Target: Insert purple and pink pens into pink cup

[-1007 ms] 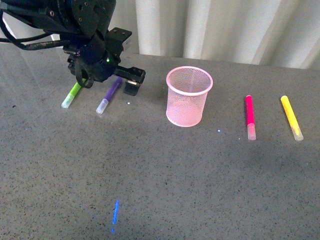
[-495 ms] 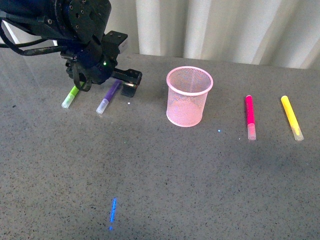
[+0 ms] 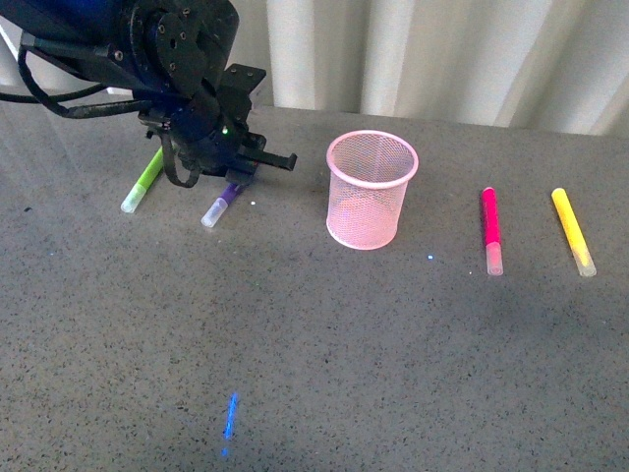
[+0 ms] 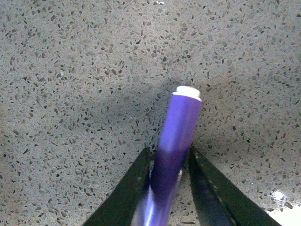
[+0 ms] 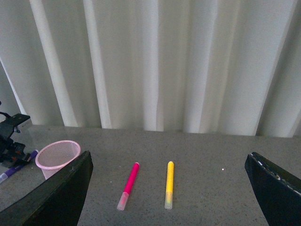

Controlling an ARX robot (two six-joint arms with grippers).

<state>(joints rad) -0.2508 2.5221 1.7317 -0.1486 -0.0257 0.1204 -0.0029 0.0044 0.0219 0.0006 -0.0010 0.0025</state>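
While the left end effector (image 4: 169, 151) pinches its barrel, the purple pen (image 3: 217, 207) points cap-first toward the robot, slightly left.

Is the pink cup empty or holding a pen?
Empty: the pink cup shows only bare mesh through its open top, no pen.

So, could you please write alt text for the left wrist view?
A purple pen is held between two dark jaws that press on both sides of its barrel. Its white end points away from the camera, against a speckled grey table.
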